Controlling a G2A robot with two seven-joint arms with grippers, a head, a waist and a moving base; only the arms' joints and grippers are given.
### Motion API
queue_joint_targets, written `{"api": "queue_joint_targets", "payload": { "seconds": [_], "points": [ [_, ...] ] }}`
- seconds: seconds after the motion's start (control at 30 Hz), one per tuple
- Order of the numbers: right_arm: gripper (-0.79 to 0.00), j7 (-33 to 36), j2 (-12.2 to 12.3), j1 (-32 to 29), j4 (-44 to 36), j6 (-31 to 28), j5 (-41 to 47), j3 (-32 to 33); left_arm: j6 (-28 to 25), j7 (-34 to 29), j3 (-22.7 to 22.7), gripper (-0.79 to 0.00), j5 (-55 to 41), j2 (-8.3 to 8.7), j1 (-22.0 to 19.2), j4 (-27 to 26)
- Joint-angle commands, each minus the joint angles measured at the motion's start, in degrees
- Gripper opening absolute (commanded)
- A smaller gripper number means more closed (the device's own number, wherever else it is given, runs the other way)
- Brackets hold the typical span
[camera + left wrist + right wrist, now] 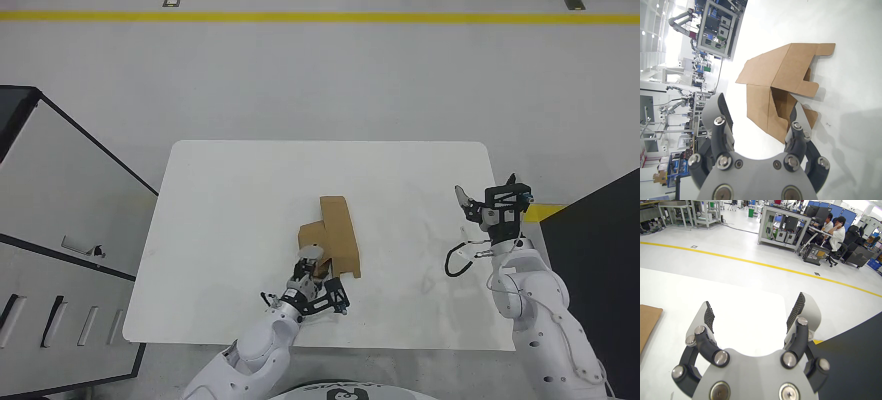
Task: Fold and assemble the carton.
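Cardboard carton (783, 70) lies half-erected near the middle of the table (230, 200), its open end facing your left gripper (760, 108). Those fingers (800, 117) stand apart, one tip at the open end's flap and the other outside the wall, probably placed to pinch it. Your right gripper (754, 308) hangs spread at the table's edge, well apart from the carton.

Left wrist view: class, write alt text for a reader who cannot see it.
A partly folded brown carton lies on a white table, one end open toward the camera. The left gripper is open just in front of it, one of its fingers at the carton's near flap.
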Motion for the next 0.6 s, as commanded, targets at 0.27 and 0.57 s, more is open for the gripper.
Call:
{"api": "queue_joint_targets", "payload": {
  "seconds": [0.27, 0.57],
  "points": [
    [0.000, 0.0, 0.0, 0.0, 0.0, 0.0, 0.0, 0.0, 0.3, -0.5, 0.3, -0.406, -0.4, -0.43, -0.6, 1.2],
    [0.000, 0.0, 0.0, 0.0, 0.0, 0.0, 0.0, 0.0, 0.3, -0.9, 1.7, -0.311, 0.5, -0.91, -0.9, 0.8]
  ]
}}
